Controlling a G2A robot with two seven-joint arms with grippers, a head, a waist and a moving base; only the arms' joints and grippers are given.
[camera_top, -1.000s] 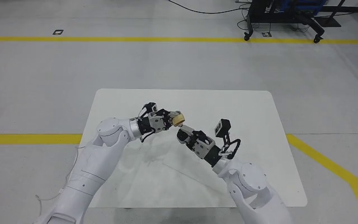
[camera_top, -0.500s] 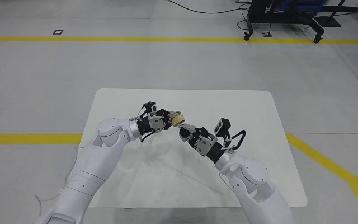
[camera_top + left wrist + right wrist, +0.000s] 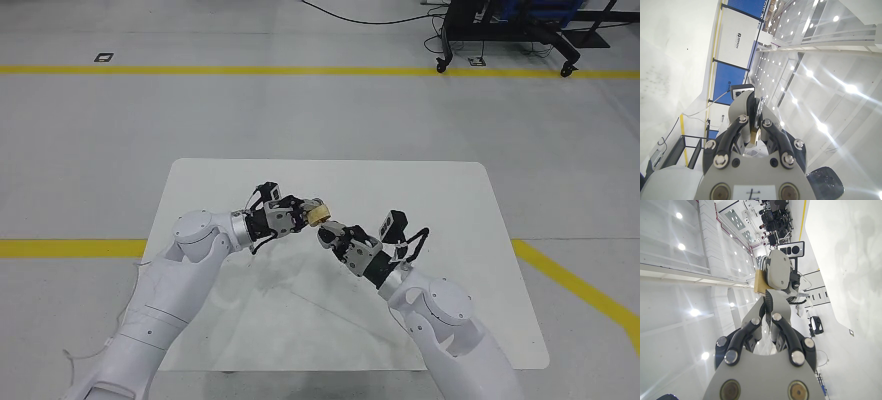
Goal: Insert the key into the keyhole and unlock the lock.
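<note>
A brass padlock hangs above the middle of the white table, with my left gripper shut on its shackle. In the right wrist view the padlock has its silver shackle pointing away and its bottom face turned toward my right gripper. The right gripper is shut on the key, its tips right at the lock's bottom face. In the left wrist view the lock sits in my left gripper, and its silver shackle shows between the fingers.
Both arms meet above the bare white tabletop. Yellow floor lines run past the table, and a dark wheeled frame stands far behind it.
The right arm's wrist has shifted a little toward the lock and turned, bringing its gripper closer under the padlock. The left arm and the lock have stayed still.
</note>
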